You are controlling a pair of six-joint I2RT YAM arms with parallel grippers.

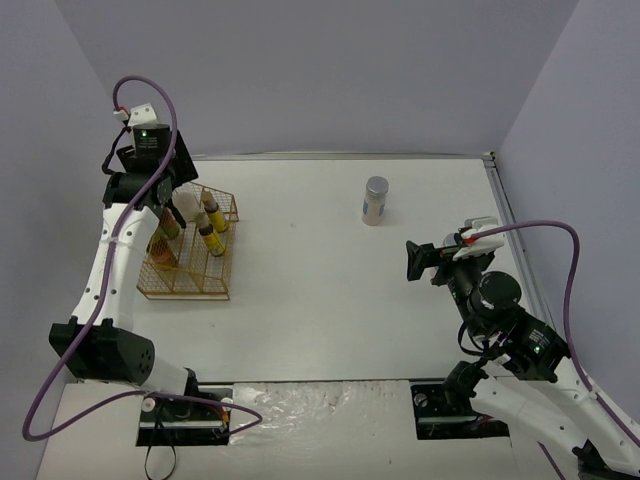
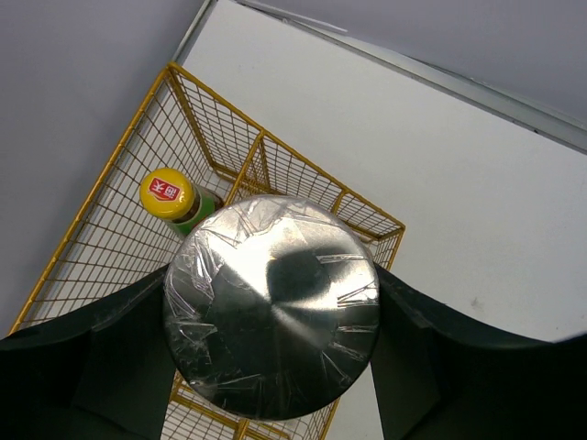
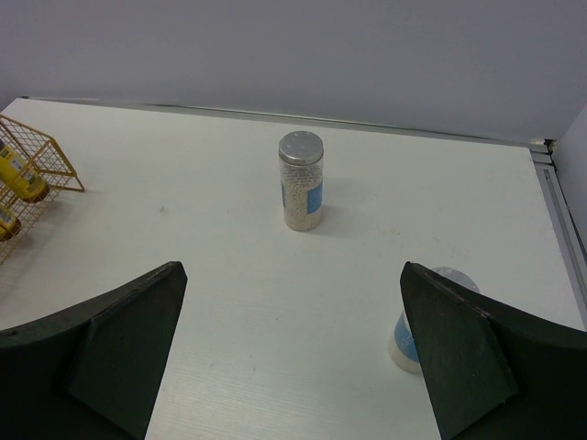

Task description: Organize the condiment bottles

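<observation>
My left gripper (image 2: 272,312) is shut on a pale jar with a plastic-wrapped silver lid (image 2: 272,307), held upright over the gold wire rack (image 2: 266,156). Beside it in the rack stands a yellow-capped sauce bottle (image 2: 170,194). From above, the left gripper (image 1: 180,205) is at the rack's (image 1: 222,292) back end, near two yellow-labelled bottles (image 1: 210,205) and a dark bottle (image 1: 162,248). A second silver-lidded jar (image 1: 375,200) (image 3: 301,181) stands alone on the table. A third jar (image 3: 417,330) is half hidden behind my right finger. My right gripper (image 3: 292,268) (image 1: 415,262) is open and holds nothing.
The white table ends at a metal rail (image 1: 505,215) on the right and at grey walls behind and on the left. The rack's corner (image 3: 37,151) shows at the far left of the right wrist view.
</observation>
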